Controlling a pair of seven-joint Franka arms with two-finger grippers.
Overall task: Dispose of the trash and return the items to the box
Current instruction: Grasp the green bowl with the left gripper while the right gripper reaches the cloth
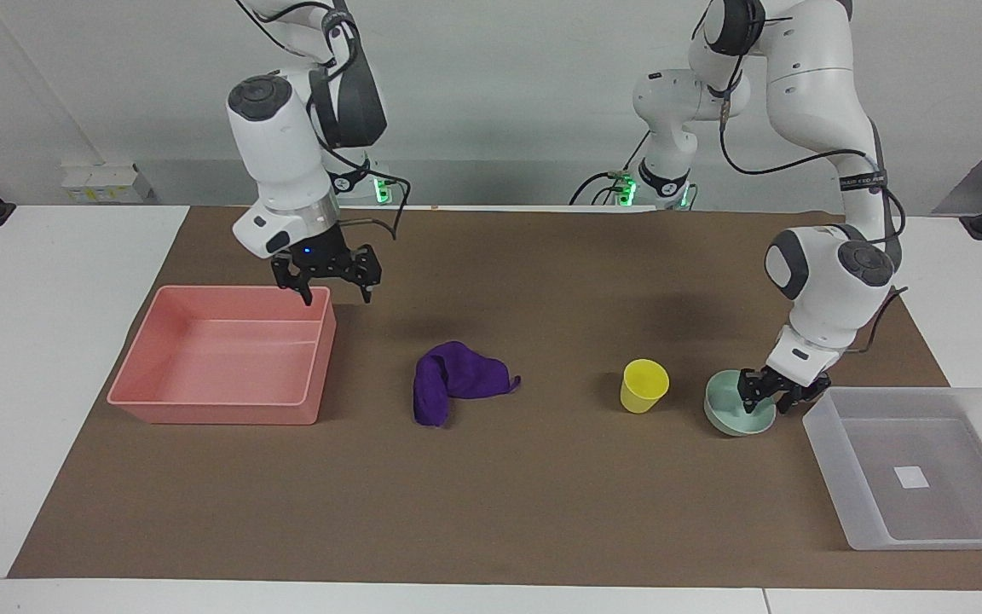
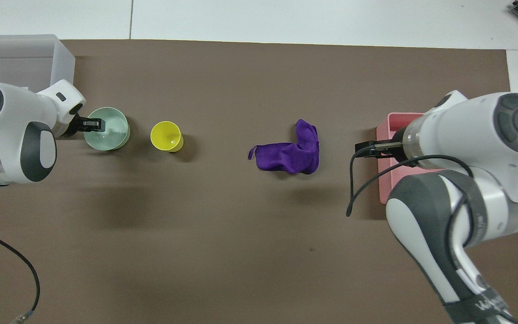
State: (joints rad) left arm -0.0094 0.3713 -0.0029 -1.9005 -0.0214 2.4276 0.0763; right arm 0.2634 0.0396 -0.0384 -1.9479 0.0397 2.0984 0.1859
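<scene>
Mint-green bowl (image 1: 740,413) on bench beside clear box (image 1: 926,467): judged light, rigid, slippery; rim grip advised. Left tool (image 1: 769,394) closing on bowl rim. Right tool (image 1: 332,283) spread, empty, above pink tray (image 1: 227,409) corner. Purple rag (image 1: 455,380) mid-bench: soft, untouched.

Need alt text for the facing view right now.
The left gripper is down at the mint bowl's rim beside the clear tray. The right gripper hangs open by the pink tray's corner; purple rag and yellow cup lie untouched.

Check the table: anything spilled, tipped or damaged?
Nothing stands out. The small yellow plastic cup and shallow mint-green bowl stand upright, the crumpled purple cloth rag lies on the mat, and both trays sit flat.
</scene>
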